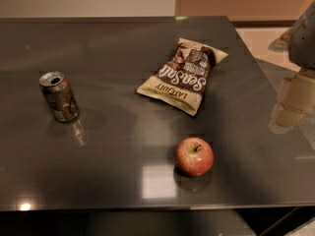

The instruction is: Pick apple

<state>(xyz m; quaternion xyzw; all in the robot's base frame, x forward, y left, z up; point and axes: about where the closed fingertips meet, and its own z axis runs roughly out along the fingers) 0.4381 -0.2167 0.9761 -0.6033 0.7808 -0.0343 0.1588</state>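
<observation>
The apple [194, 156] is small, round and red with yellowish patches and a short dark stem. It sits on the dark glossy table [123, 117], near the front edge and right of centre. My gripper [291, 103] hangs at the far right of the view, over the table's right edge. It is to the right of the apple, farther back, and well apart from it. The grey arm [304, 36] rises above it and is cut off by the frame. Nothing shows in the gripper.
An opened drink can [59, 96] stands upright at the left. A brown and cream snack bag [182, 75] lies flat behind the apple, towards the back. The table's front edge runs just below the apple. Pale floor [256, 41] shows beyond the right edge.
</observation>
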